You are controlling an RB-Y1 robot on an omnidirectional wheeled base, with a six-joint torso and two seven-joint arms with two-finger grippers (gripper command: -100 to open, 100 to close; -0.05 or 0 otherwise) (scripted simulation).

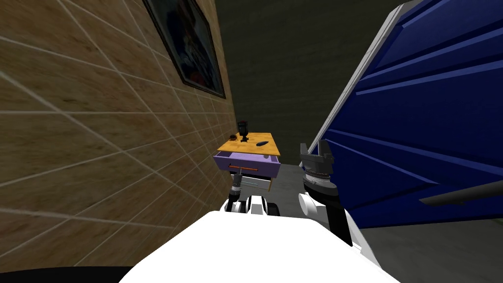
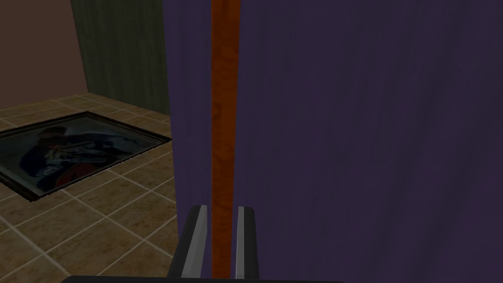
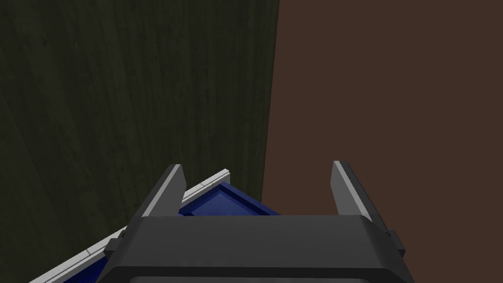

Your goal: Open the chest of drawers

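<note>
A small chest of drawers with an orange-brown top stands against the tiled wall ahead. Its purple top drawer is pulled out from the body. A thin orange handle bar runs across the drawer front. My left gripper is shut on that orange handle, one finger on each side, close against the purple front. My right gripper is raised to the right of the chest, open and holding nothing, with its fingers well apart.
A dark cup-like object, a small dark item and a small round thing lie on the chest top. A large blue door stands close on the right. A framed picture hangs on the tiled wall.
</note>
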